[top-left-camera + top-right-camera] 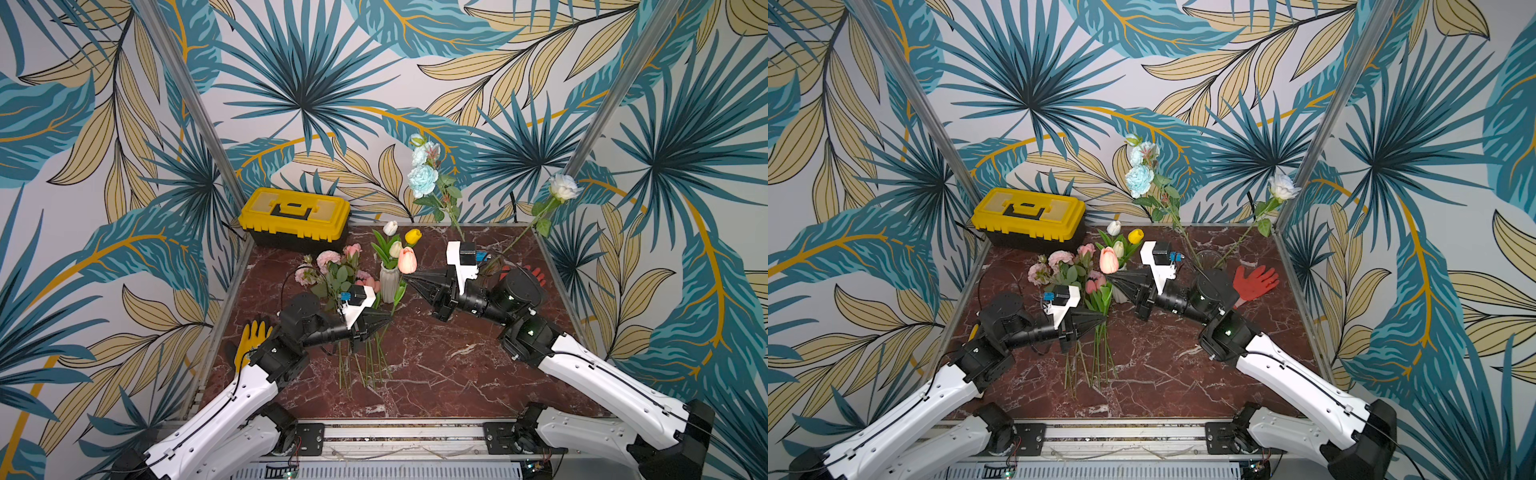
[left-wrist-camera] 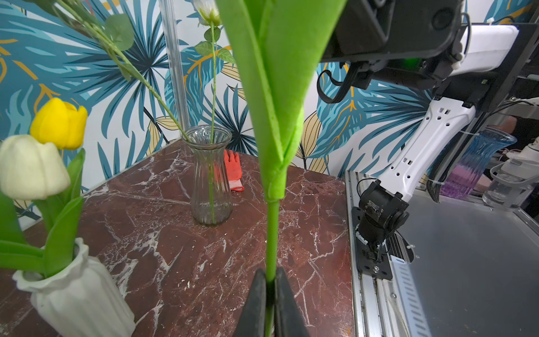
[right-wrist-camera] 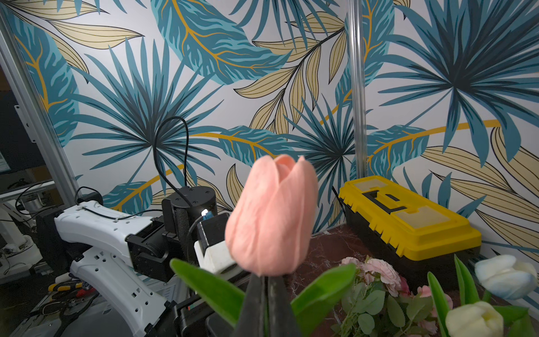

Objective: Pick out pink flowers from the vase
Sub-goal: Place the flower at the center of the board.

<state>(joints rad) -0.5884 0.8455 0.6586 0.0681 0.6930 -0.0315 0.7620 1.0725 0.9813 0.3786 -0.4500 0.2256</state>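
Left gripper point(image 2: 271, 275) grips green stem point(image 2: 272, 227); right gripper point(image 3: 266, 279), pink tulip point(image 3: 271, 216)

Toolbox point(image 1: 294, 216) stands behind loose flowers point(image 1: 332, 266) lying left of vase point(image 1: 389, 286)

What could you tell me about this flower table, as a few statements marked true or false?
The right tool pinches the pink tulip just under its bloom. True.
The yellow toolbox stands open. False: its lid is shut.
The glass vase is empty. False: it holds pale blue roses and a white rose.
Some pink flowers lie on the table beside the white vase. True.
The left tool is open. False: shut on a green stem.
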